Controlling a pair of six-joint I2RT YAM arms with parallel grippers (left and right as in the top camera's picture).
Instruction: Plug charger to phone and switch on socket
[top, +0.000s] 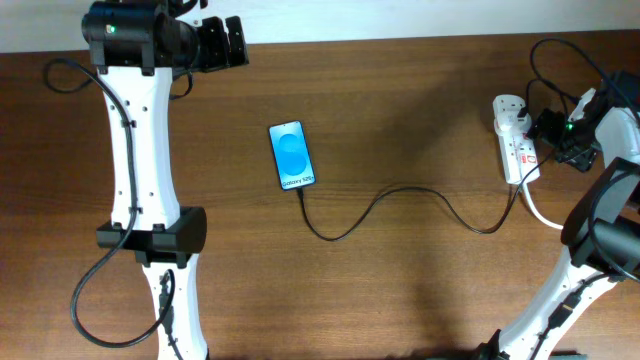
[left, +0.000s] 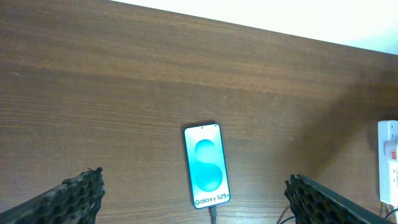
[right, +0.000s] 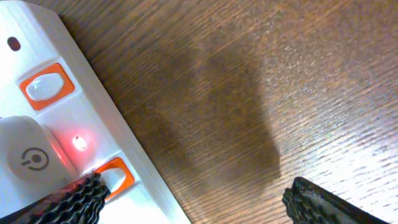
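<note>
The phone (top: 293, 155) lies flat at the table's middle with its light-blue "Galaxy" screen up; it also shows in the left wrist view (left: 206, 165). The thin black charger cable (top: 400, 190) is plugged into the phone's bottom edge (left: 213, 214) and snakes right to the white socket strip (top: 514, 150). My left gripper (top: 232, 42) is open and empty, high at the back, with the phone between its fingers in the left wrist view (left: 199, 202). My right gripper (right: 199, 199) is open over the strip (right: 37, 37). Its left finger touches an orange switch (right: 115, 174) beside a lit red lamp (right: 79, 143).
A second orange switch (right: 46, 87) and a white adapter with a power symbol (right: 28, 158) sit on the strip. A thick white cord (top: 540, 212) leaves the strip toward the front right. Robot cables loop at the left (top: 90, 300) and back right (top: 550, 55).
</note>
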